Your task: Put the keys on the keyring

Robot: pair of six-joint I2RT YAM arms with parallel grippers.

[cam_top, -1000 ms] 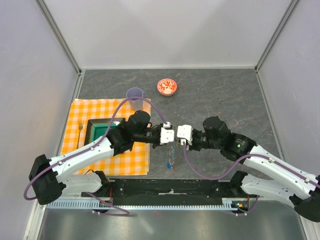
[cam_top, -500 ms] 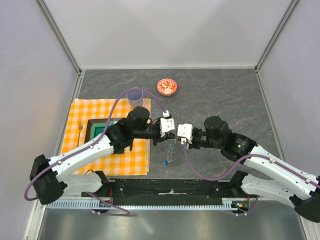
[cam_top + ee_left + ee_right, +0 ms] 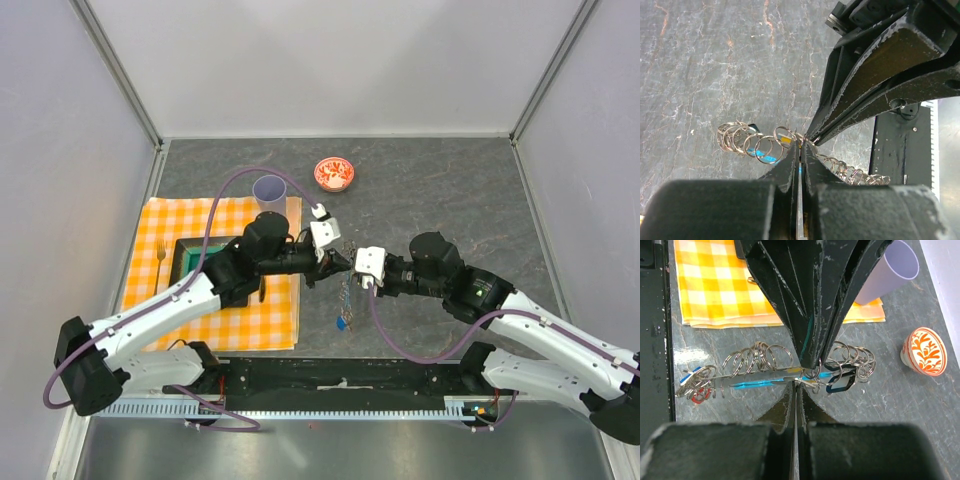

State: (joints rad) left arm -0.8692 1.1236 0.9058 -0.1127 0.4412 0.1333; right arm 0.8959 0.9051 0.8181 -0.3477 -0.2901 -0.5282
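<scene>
Up in the air and stretched roughly level in the right wrist view: the keyring (image 3: 756, 384), a thin grey wire with a light-blue plastic piece along it. Crowded with small silvery split rings and the keys (image 3: 696, 386), blue and red tags bunched at one end, black at the other, yellow near the middle. From above, a thin dangling bundle, blue tag nearest the near edge.

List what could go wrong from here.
1. Both the left gripper and right gripper pinch the thin keyring at nearly one spot; a slip may drop it.
2. The keys hang loose on it and might slide off.
3. The left arm is near the cup; a swing could tip it.
</scene>
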